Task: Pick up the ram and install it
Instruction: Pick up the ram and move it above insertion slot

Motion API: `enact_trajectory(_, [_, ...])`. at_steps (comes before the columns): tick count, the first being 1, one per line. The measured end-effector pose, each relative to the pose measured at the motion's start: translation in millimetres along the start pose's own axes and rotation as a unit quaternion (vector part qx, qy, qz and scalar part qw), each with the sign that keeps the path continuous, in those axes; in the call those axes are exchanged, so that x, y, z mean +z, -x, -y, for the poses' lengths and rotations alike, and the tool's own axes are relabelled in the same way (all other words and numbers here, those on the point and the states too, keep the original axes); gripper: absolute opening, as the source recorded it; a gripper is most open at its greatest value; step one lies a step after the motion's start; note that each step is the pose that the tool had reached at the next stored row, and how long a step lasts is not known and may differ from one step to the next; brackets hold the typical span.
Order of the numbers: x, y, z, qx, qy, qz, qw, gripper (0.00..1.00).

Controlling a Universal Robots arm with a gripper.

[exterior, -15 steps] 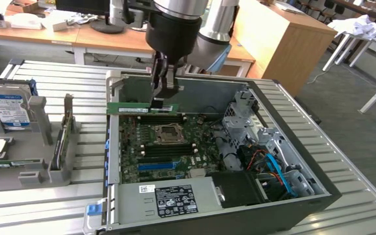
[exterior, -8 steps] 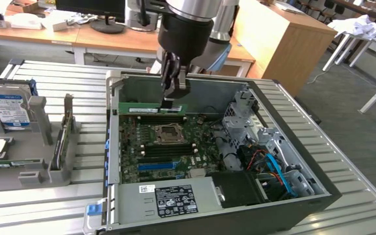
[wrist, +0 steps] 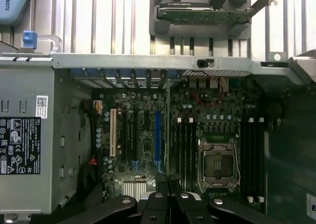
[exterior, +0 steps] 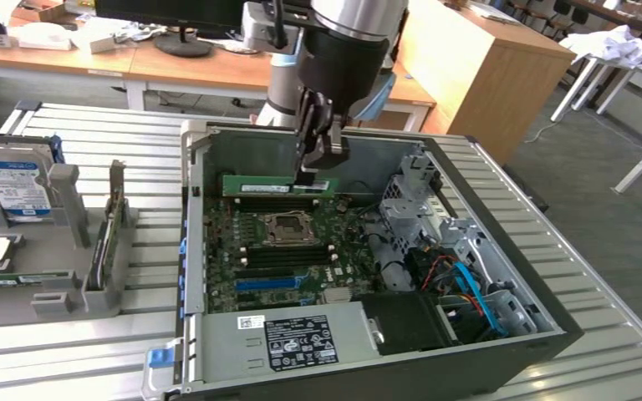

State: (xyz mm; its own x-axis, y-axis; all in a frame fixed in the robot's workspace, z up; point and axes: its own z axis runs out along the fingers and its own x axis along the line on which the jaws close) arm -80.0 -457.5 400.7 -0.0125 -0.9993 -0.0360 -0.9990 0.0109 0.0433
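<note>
Off to the gripper's side, toward the exterior view's left and outside the case: a grey rack [exterior: 64, 288] with a drive [exterior: 14, 188] standing in it and a thin card [exterior: 104, 251] on edge in the next bay. All were well apart from the gripper and none was touched.

Next came the case [exterior: 193, 251], lying open with its board [exterior: 338, 276] face up beneath the gripper.

The ram [exterior: 260, 185] was in the gripper [exterior: 318, 170]. I read the jaws as closed on it, pinching the upper edge near the end toward the exterior view's right, so most of the stick reached out from the gripper toward the exterior view's left. Its long axis was level and ran across the case, with the flat faces upright and the contact edge down. It looked like a narrow green stick with a pale label about mid-length; I could not make out the chips.

In the wrist view the ram [wrist: 168, 130] was edge-on, one thin line running straight out from the gripper [wrist: 168, 199]. It lay parallel to the black slots [wrist: 185, 150] just beside it, with a blue slot [wrist: 157, 135] on its other side. The alignment of axis to slots looked right.

My judgement was that the stick hung above the board and was not seated. I could not tell which slot lay directly under it.

The socket [exterior: 287, 225] sat below the gripper, between the slot groups. A metal cage [exterior: 416, 200] stood toward the exterior view's right, near the gripper but apart from it.
</note>
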Motion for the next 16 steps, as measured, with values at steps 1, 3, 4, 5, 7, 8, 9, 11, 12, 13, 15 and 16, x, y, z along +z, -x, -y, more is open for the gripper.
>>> enact_trajectory(1, [-0.1, 0.0, 2.8, 0.000, 0.0000, 0.0000, 1.0000, 0.12])
enact_trajectory(3, [-0.4, 0.1, 8.7, 0.000, 0.0000, 0.0000, 1.0000, 0.12])
enact_trajectory(4, [-0.5, 0.1, 11.7, 0.000, 0.0000, 0.0000, 1.0000, 0.12])
enact_trajectory(5, [-0.6, 0.2, 14.7, 0.000, 0.0000, 0.0000, 1.0000, 0.12])
enact_trajectory(7, [-0.9, 0.3, 21.0, 0.000, 0.0000, 0.0000, 1.0000, 0.12])
enact_trajectory(8, [-1.0, 0.3, 24.1, 0.000, 0.0000, 0.0000, 1.0000, 0.12])
enact_trajectory(9, [-1.2, 0.3, 27.1, 0.000, 0.0000, 0.0000, 1.0000, 0.12])
enact_trajectory(11, [-1.5, 0.4, 33.0, 0.000, 0.0000, -0.0001, 1.0000, 0.12])
enact_trajectory(12, [-1.6, 0.4, 35.2, 0.000, 0.0000, -0.0001, 1.0000, 0.12])
enact_trajectory(13, [-1.6, 0.4, 36.1, 0.000, 0.0000, 0.0000, 1.0000, 0.12])
enact_trajectory(15, [-1.6, 0.4, 36.3, 0.000, 0.0000, 0.0000, 1.0000, 0.12])
enact_trajectory(16, [-1.6, 0.5, 36.3, 0.000, 0.0000, 0.0000, 1.0000, 0.12])
